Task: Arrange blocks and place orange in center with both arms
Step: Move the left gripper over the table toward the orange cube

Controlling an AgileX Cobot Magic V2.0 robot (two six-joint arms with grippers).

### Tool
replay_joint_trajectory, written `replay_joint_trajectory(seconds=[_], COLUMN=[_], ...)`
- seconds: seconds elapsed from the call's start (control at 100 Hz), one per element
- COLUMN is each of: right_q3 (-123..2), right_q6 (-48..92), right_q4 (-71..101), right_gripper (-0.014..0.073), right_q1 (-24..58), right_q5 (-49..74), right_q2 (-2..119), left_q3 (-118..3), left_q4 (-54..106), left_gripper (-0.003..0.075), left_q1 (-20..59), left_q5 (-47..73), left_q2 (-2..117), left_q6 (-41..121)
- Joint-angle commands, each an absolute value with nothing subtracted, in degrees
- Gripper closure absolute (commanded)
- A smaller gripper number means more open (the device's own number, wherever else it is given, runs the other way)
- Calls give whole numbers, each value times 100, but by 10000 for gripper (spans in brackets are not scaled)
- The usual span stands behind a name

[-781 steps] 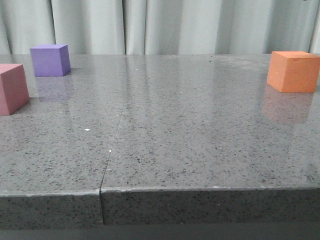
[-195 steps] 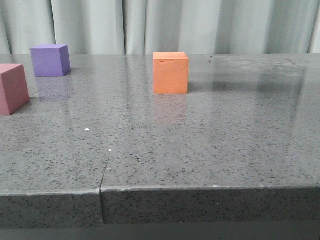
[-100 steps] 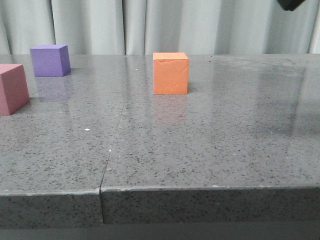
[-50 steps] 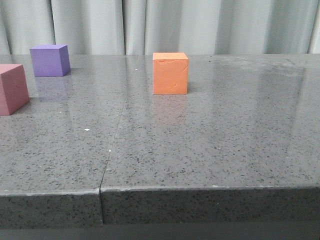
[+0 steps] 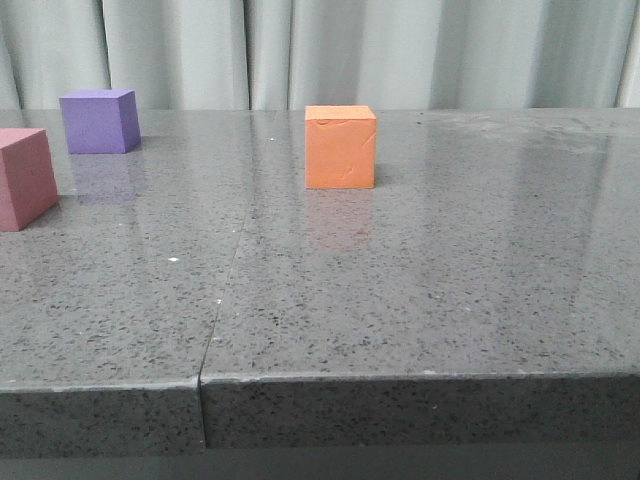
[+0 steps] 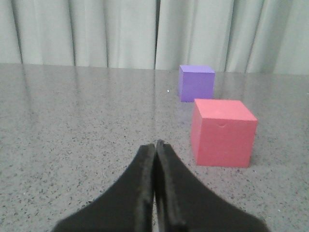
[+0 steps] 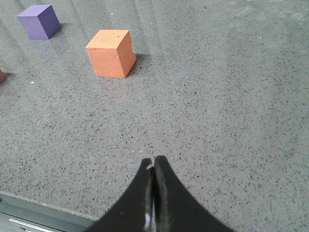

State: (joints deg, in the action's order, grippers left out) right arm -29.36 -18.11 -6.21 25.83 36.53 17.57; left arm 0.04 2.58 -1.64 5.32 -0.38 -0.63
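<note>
hovering low over the table [image 5: 420, 290], left gripper [image 6: 155, 145] and right gripper [image 7: 153, 161], fingers pressed together, empty

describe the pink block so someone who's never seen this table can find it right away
Start at the grey speckled table and go to its far left side in the front view, where two cubes sit apart from each other. The pink block is the nearer one, cut off by the frame edge. The purple block sits farther back; the orange block stands alone mid-table.
</note>
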Motion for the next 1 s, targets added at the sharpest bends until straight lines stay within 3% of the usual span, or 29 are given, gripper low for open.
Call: replay_joint_trajectory(seconds=[0.0,0.48,0.99], right_q3=[-2890,-2573,-2573], right_q6=[-1753,-1753,-1753], right_q4=[-731,-731,-731], right_gripper=[662,662,662], right_q1=[2566,2566,2566], right_q5=[3304,3325,3319], right_q2=[1559,1218,1218], left_q3=[175,-1025,-3345], left_q4=[315,315,315], left_gripper=[741,741,741], left_q1=[-124,-124,-124], left_q5=[-92,551,2156], left_q2=[-200,243,2815], left_q6=[-50,-50,-50])
